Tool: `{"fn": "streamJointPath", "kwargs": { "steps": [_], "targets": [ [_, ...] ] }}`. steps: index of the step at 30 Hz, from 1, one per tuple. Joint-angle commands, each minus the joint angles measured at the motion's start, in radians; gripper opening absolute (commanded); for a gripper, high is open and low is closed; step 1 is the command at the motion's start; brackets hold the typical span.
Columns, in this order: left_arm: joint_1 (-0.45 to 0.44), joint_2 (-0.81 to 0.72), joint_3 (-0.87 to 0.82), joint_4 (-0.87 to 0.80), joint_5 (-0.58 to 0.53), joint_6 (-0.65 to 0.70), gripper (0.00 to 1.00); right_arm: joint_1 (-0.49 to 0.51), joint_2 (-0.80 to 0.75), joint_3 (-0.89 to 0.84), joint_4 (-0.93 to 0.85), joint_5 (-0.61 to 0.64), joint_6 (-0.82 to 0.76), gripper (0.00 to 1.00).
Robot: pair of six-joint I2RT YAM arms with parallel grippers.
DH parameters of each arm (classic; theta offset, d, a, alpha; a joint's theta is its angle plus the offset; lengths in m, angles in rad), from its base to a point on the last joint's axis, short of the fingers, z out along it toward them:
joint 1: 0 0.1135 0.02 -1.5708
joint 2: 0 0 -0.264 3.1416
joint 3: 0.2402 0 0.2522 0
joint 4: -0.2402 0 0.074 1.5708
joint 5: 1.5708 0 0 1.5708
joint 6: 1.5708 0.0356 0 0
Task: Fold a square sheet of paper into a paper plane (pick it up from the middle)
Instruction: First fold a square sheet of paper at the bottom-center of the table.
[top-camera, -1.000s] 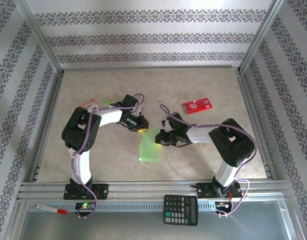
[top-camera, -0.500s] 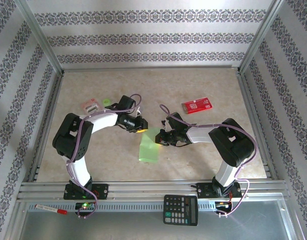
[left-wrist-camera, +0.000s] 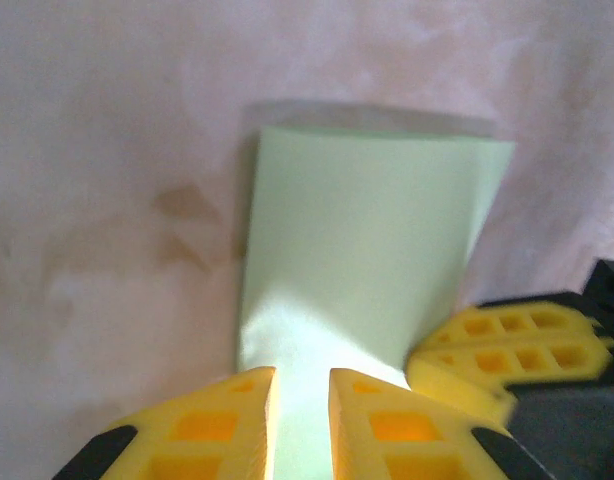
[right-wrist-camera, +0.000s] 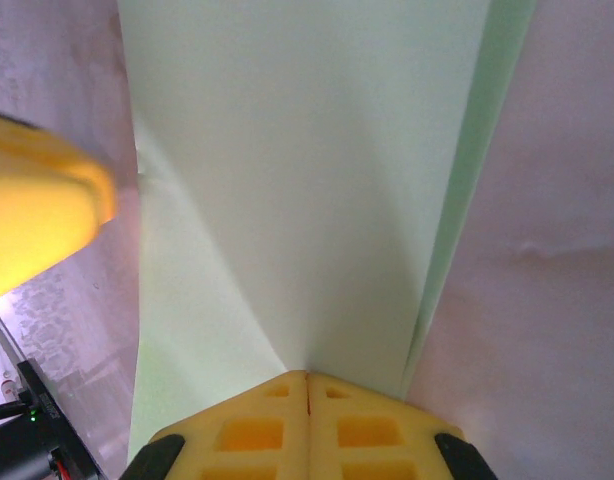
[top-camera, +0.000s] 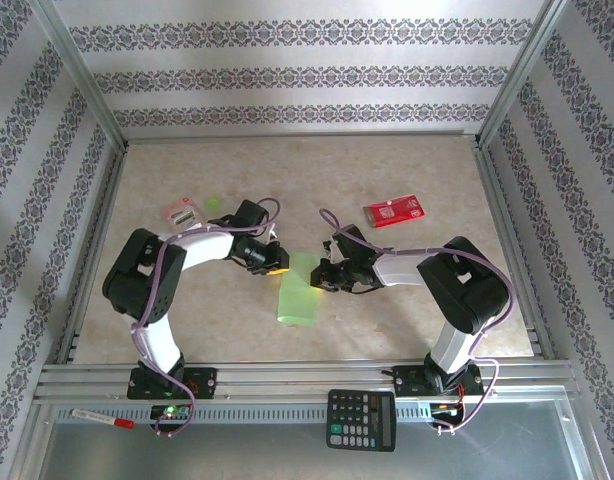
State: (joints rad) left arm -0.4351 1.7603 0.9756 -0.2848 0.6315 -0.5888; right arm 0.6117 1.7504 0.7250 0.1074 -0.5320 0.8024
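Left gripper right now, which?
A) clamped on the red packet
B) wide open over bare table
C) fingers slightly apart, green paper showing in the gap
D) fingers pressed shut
C: the left gripper has a narrow gap between its fingers, with the square sheet of paper visible through it.

The left arm (top-camera: 202,243) and the right arm (top-camera: 405,268) were both made of white tubes joined by fat, round black parts. A thin purple cable (top-camera: 427,253) ran along each arm in loops. In the top view, their black bases (top-camera: 172,382) were bolted down at 7 and 5 o'clock. A tiny green light (top-camera: 169,410) glowed by the left base. The left gripper (left-wrist-camera: 302,385) and the right gripper (right-wrist-camera: 307,378) had bright yellow fingers (left-wrist-camera: 212,430) with square holes.
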Motion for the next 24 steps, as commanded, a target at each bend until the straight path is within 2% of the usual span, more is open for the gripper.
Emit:
{"fn": "streamJointPath", "kwargs": {
  "steps": [1, 5, 13, 17, 21, 24],
  "targets": [
    [-0.045, -0.094, -0.047, -0.005, 0.017, -0.049, 0.22, 0.016, 0.097, -0.067, -0.164, 0.172, -0.015, 0.01],
    [-0.074, -0.094, -0.121, 0.092, 0.059, -0.118, 0.22, 0.014, 0.096, -0.07, -0.163, 0.173, -0.016, 0.01],
    [-0.055, -0.054, -0.165, 0.02, -0.026, -0.057, 0.2, 0.014, 0.099, -0.068, -0.162, 0.173, -0.02, 0.0],
    [-0.048, -0.111, -0.198, 0.0, -0.024, -0.056, 0.2, 0.014, 0.103, -0.068, -0.163, 0.172, -0.022, 0.0],
    [-0.099, -0.21, -0.224, 0.032, 0.008, -0.122, 0.23, 0.014, 0.103, -0.073, -0.161, 0.174, -0.02, 0.0],
    [-0.121, -0.221, -0.252, 0.091, 0.023, -0.168, 0.24, 0.014, 0.104, -0.076, -0.156, 0.175, -0.018, 0.0]
  ]
}}
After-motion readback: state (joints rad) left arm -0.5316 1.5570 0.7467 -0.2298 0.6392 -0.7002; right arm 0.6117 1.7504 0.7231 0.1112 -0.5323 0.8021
